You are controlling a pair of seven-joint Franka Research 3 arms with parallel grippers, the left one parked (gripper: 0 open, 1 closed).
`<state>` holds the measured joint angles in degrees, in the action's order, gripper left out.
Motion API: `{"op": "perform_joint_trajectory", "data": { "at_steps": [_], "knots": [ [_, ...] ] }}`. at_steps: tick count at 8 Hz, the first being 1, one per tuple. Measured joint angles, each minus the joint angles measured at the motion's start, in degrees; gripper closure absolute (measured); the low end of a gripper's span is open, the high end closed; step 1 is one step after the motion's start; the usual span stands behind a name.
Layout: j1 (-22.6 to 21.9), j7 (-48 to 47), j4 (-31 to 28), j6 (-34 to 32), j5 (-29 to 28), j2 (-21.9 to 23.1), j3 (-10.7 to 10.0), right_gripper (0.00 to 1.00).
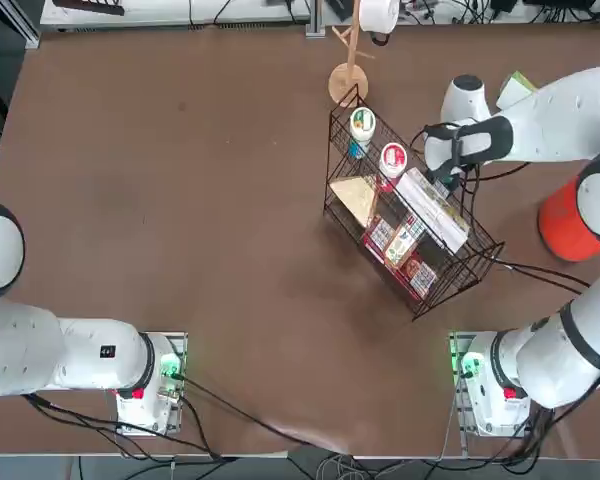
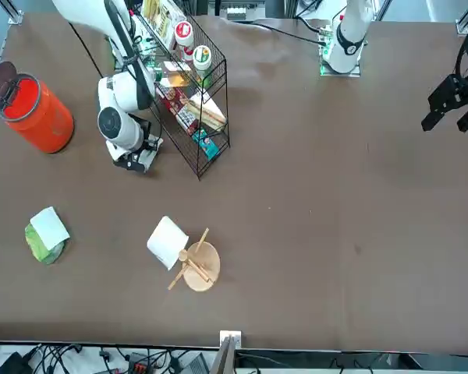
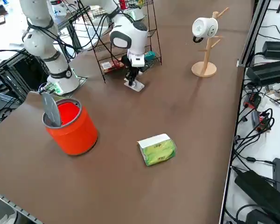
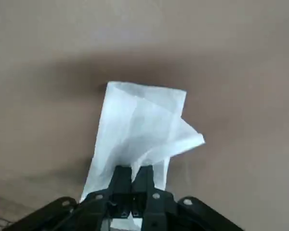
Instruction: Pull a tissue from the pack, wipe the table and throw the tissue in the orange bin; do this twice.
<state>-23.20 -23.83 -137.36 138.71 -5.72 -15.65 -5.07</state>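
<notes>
Right fingers (image 4: 133,174): pressed together on a white tissue (image 4: 137,130), pinched near one end; the rest fans out past the tips, one corner folded aside. Sheet should be nearly weightless, limp, easily torn or crumpled; a pinch on a doubled edge ought to hold best, with the loose part left to drag. Beneath the fingers, the brown worktop (image 3: 130,186); wiping looks to be the step in hand. Just beside them, on the robot's base side, the black wire basket (image 2: 200,152), a likely snag. Apart from the fingers, out toward the robot's right, the orange bin (image 3: 73,133), upright, lid raised. Farther from the base than the fingers, the green pack (image 3: 158,152), lying flat, whitish face showing. Probably light, squashy, apt to slide when pulled; best taken by its wrapped sides, gently.
</notes>
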Motion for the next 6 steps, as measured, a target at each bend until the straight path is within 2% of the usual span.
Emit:
{"op": "perform_joint_trajectory", "data": {
  "at_steps": [3,6],
  "knots": [
    [-0.2,-1.19,0.54,2.43,0.0,-0.39,0.09,0.99],
    [-0.51,-2.72,3.62,3.9,0.0,-2.33,0.4,0.99]
  ]
}}
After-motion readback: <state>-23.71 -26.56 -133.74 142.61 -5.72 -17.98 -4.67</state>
